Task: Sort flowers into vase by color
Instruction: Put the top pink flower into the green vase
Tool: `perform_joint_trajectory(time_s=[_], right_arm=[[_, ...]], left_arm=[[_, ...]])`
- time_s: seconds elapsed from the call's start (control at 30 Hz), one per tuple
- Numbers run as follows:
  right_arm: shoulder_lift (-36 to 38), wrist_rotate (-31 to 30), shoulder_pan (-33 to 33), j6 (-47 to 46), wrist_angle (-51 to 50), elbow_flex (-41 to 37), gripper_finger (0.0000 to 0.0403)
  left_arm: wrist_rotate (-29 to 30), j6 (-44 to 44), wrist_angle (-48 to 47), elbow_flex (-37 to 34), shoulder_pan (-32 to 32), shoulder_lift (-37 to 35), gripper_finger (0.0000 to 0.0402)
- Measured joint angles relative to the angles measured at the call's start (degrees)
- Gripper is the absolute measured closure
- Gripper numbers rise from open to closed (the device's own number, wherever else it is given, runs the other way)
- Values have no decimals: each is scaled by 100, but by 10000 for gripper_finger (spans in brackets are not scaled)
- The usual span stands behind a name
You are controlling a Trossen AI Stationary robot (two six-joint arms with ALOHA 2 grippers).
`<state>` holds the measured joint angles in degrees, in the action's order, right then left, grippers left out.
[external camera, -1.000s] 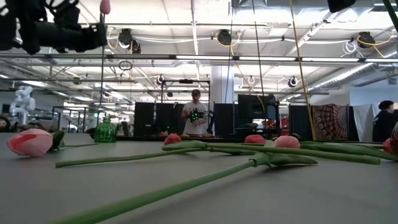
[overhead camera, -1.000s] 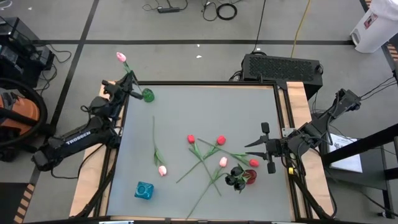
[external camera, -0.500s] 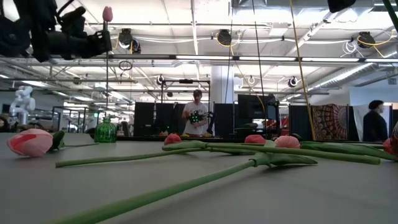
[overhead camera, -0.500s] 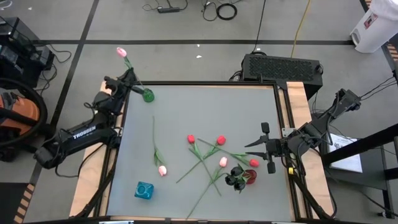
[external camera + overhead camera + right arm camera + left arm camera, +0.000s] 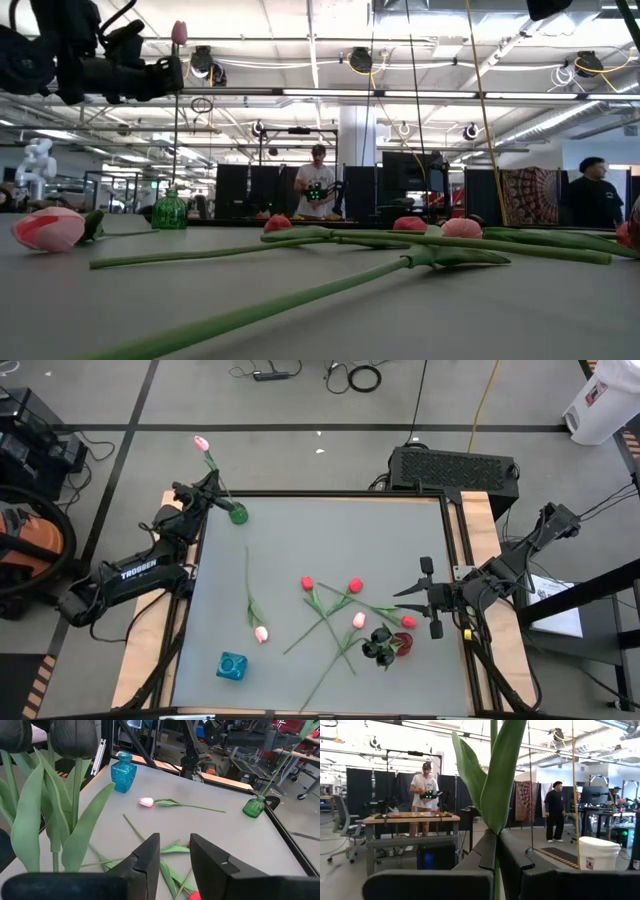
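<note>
- High view: we see our left gripper (image 5: 212, 488) at the worktop's (image 5: 330, 540) far left corner, clenched on a pink tulip (image 5: 201, 444) over the green vase (image 5: 238, 513). The flower head has swung slightly towards the vase since a second ago. Loose tulips (image 5: 345, 615) lie across the middle; a blue vase (image 5: 232, 666) stands at the near left.
- Low view: the held stem hangs upright above the green vase.
- Left wrist view: the fingers (image 5: 487, 851) pinch the stem below its leaves (image 5: 492, 780). We judge it light and bendy, best held low on the stem.
- Right wrist view: our right gripper (image 5: 172, 855) waits half-open, holding nothing, beside black tulips (image 5: 60, 740).
</note>
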<state>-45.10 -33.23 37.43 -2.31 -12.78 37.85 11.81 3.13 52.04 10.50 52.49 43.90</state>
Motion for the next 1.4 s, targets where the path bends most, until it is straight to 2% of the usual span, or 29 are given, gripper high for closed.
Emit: perform_joint_trajectory(time_s=[0.73, 1.4], right_arm=[[0, 0, 0, 19, 0, 0, 305], [0, 0, 0, 0, 2, 0, 305]], left_arm=[[2, 161, -3, 4, 4, 56, 391], [203, 218, 820, 9, 67, 918, 391]])
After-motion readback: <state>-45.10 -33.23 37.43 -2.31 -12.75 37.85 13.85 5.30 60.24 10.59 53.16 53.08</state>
